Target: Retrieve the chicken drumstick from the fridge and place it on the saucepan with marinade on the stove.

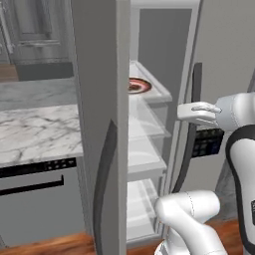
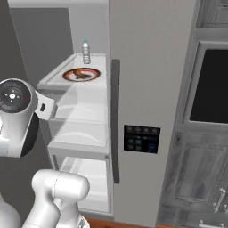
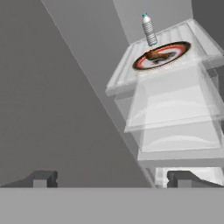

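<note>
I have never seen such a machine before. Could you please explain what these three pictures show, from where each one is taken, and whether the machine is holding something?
It is a white robot arm on a driving base, in a computer-rendered kitchen. Two pictures come from cameras on the base, behind the arm at its left and right. The third comes from a camera on the hand, looking along the gripper, whose two dark fingertips stand wide apart at the bottom. The gripper is open and holds nothing.

The arm faces the fridge, whose left door is open. On the upper shelf lies a round plate with the chicken drumstick on it, a brown lumpy piece. Behind the plate stands a small water bottle. The shelves below look bare. The left base picture also shows a marble counter beside the fridge.
</note>
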